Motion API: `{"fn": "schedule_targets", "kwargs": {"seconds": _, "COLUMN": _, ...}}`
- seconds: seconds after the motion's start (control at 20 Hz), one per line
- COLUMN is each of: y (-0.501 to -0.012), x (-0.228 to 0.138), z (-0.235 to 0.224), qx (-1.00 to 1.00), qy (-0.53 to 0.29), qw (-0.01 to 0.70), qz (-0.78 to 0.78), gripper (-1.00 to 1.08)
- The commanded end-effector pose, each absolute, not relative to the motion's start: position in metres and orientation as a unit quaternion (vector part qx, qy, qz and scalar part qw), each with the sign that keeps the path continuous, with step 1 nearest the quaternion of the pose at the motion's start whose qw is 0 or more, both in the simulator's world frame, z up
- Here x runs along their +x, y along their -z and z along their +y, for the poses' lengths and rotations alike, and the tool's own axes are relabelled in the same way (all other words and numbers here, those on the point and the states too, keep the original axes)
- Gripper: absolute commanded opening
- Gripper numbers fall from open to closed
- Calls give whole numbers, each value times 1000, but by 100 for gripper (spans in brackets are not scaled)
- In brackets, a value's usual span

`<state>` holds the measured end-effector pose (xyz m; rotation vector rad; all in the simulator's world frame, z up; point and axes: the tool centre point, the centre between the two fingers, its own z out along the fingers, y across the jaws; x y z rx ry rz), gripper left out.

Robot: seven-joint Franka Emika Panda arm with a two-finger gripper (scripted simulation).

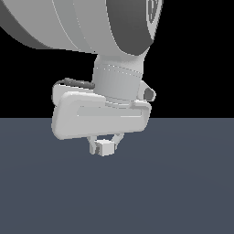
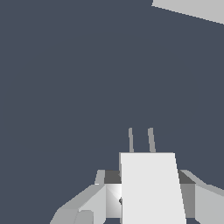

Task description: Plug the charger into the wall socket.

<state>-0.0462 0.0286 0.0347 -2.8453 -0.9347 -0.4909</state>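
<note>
Gripping the charger (image 2: 151, 188) between its fingers, the tool (image 1: 104, 145) hangs over bare grey floor (image 1: 183, 183), prongs (image 2: 141, 140) unobstructed

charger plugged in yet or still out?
Out. The charger is held between the fingers of the gripper, above the floor, its two prongs bare. Only a corner of a pale plate shows, well apart.

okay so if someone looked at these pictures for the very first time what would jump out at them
In the exterior view the big pale arm fills the upper half, with the gripper hanging just above the dark floor, shut on the small white charger. In the wrist view the charger dominates the foreground, two thin prongs jutting from its far end. A pale slab shows only as a corner at the picture's edge.
</note>
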Motion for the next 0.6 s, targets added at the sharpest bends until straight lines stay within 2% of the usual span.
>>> {"fn": "schedule_targets", "kwargs": {"seconds": 0.0, "y": -43, "x": -38, "z": 32, "qx": -943, "qy": 164, "qw": 50, "qz": -286, "gripper": -100}}
{"fn": "schedule_targets", "kwargs": {"seconds": 0.55, "y": -79, "x": -1, "z": 40, "qx": -968, "qy": 169, "qw": 32, "qz": -183, "gripper": -100}}
